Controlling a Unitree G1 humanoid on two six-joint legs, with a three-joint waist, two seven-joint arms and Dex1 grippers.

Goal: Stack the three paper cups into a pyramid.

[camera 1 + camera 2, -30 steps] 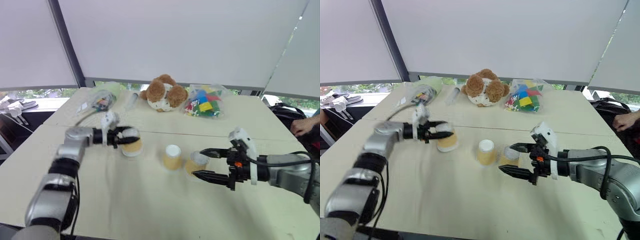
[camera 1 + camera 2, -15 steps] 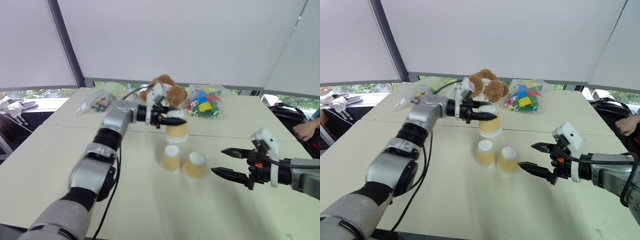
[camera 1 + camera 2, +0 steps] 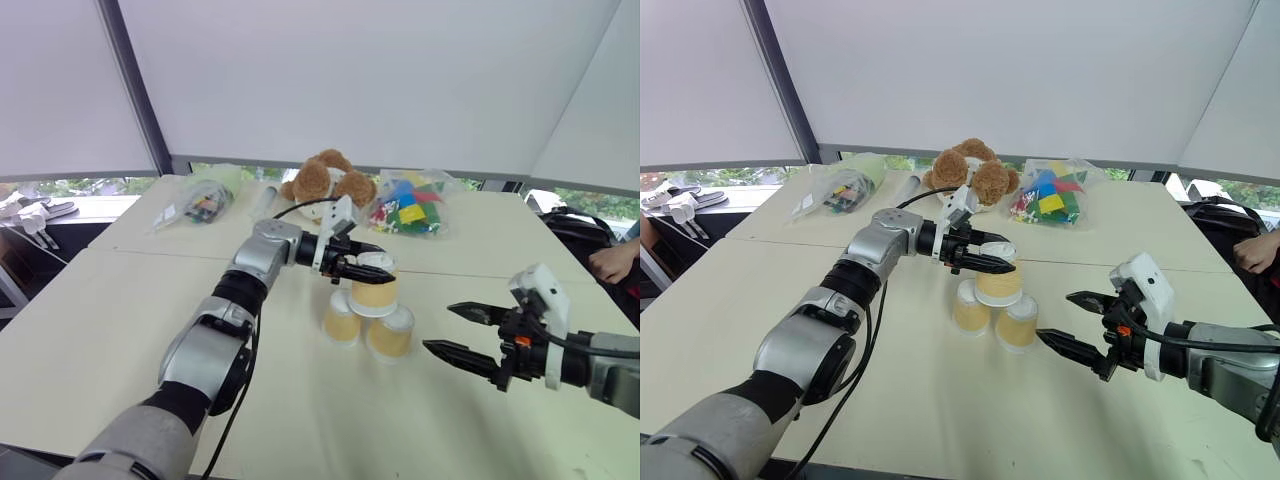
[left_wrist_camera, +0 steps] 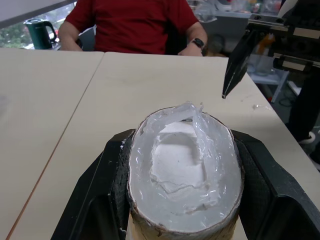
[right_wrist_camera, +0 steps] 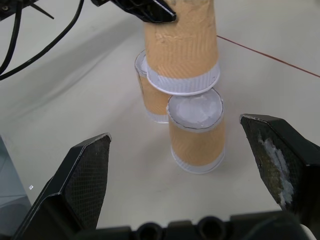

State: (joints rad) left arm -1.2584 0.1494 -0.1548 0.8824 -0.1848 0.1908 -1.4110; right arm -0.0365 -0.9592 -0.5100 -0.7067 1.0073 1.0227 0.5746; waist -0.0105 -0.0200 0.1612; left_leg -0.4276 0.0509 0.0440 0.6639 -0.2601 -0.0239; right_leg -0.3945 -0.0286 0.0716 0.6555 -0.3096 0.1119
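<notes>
My left gripper [image 3: 368, 266] clenches the top cup [image 3: 373, 290], inverted above the two base cups [image 3: 365, 325]. My right gripper [image 3: 455, 331] stands spread wide, empty, just beside them.

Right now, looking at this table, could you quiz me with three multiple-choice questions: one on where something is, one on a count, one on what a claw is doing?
1. Where is the teddy bear?
A. at the far side of the table, beyond the cups
B. on top of the cups
C. in the right gripper

2. How many paper cups are there?
A. two
B. three
C. five

3. What is the left gripper doing?
A. hanging open
B. gripping the bag of blocks
C. clamped on the top cup

Answers: 1 A, the bear sits beyond the cups, beside the bag of blocks. 2 B, two lower cups plus the top cup. 3 C, its black fingers squeeze that cup above the two lower ones.
</notes>
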